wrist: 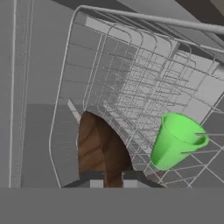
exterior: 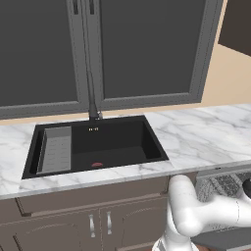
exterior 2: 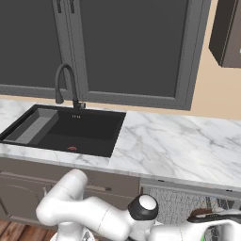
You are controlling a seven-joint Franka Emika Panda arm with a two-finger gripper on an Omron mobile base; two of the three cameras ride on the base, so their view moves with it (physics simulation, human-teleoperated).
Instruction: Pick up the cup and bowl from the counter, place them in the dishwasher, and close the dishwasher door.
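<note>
Two items, unlabelled: bowl (wrist: 98, 144), cup (wrist: 177, 140)

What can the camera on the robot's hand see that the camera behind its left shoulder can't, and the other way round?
Hand view alone: a green cup lying tilted in the wire rack, and a brown wooden bowl gripped on its rim by the shut end effector, low over the rack.

Left base view alone: the marble counter, the black sink, its faucet, the brown cabinets and the robot's white arm.

Both: the dishwasher's grey wire rack, seen at the left base view's right edge.
</note>
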